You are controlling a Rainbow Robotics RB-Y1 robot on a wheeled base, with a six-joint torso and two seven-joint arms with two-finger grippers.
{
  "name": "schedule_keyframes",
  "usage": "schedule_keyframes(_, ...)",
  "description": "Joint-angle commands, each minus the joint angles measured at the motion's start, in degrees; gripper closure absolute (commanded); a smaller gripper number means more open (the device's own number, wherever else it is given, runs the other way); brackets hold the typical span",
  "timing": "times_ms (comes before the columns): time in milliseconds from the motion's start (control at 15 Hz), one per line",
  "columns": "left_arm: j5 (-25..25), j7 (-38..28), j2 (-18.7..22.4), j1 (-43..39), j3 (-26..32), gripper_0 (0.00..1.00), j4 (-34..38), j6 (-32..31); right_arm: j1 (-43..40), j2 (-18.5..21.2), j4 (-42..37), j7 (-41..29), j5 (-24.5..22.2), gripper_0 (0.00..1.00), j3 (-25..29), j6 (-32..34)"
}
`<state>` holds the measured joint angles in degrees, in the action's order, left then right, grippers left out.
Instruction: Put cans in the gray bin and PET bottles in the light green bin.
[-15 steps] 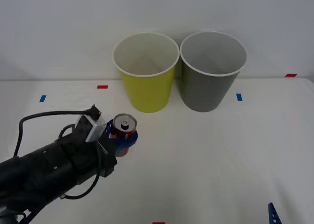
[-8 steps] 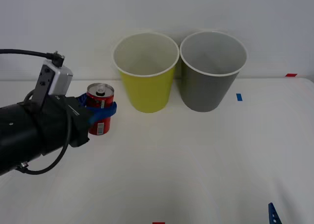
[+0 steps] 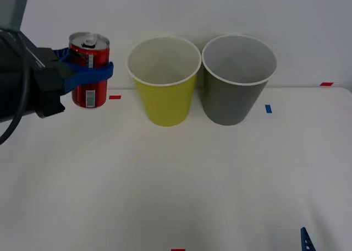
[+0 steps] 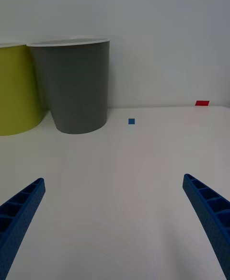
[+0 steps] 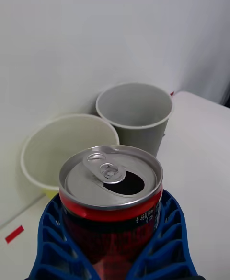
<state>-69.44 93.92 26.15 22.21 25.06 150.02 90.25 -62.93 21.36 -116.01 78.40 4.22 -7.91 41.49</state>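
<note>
A small red can point(image 3: 89, 70) with a silver top hangs upright in the air at the far left, well above the bins' rims. My left gripper point(image 3: 88, 74) is shut on it, blue fingers wrapped round its body. From the left wrist the can point(image 5: 111, 198) shows an opened pull-tab hole, with both bins beyond it. The light green bin point(image 3: 164, 80) stands just right of the can, and the gray bin point(image 3: 237, 78) stands right of that, the two side by side. My right gripper point(image 4: 115, 222) is open, low over the table near the front right, facing the gray bin point(image 4: 76, 86).
Small red and blue tape marks point(image 3: 268, 108) dot the white table point(image 3: 209, 179). A white wall rises right behind the bins. A blue fingertip point(image 3: 306, 240) of the right gripper pokes in at the front right edge.
My left gripper has lifted the can off the table, raising it and carrying it leftward to well above rim height. The bins and the right arm have not moved.
</note>
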Motion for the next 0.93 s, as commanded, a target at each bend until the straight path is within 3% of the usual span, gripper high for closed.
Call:
schedule_keyframes(67, 0.5, -0.2, -3.1, 5.5, 0.0, 1.0, 0.0, 1.0, 0.0, 0.0, 0.0, 0.0, 0.0, 0.0, 0.0, 0.0)
schedule_keyframes(467, 6.1, -1.7, -4.4, 10.6, -3.3, 1.0, -1.0, 1.0, 0.0, 0.0, 0.0, 0.0, 0.0, 0.0, 0.0, 0.0)
schedule_keyframes(733, 21.4, -3.0, -8.4, 20.2, -13.1, 1.0, -8.1, 0.8, 0.0, 0.0, 0.0, 0.0, 0.0, 0.0, 0.0, 0.0)
schedule_keyframes(933, 24.4, -3.1, -11.5, 23.1, -16.4, 1.0, -14.7, -2.2, 0.0, 0.0, 0.0, 0.0, 0.0, 0.0, 0.0, 0.0)
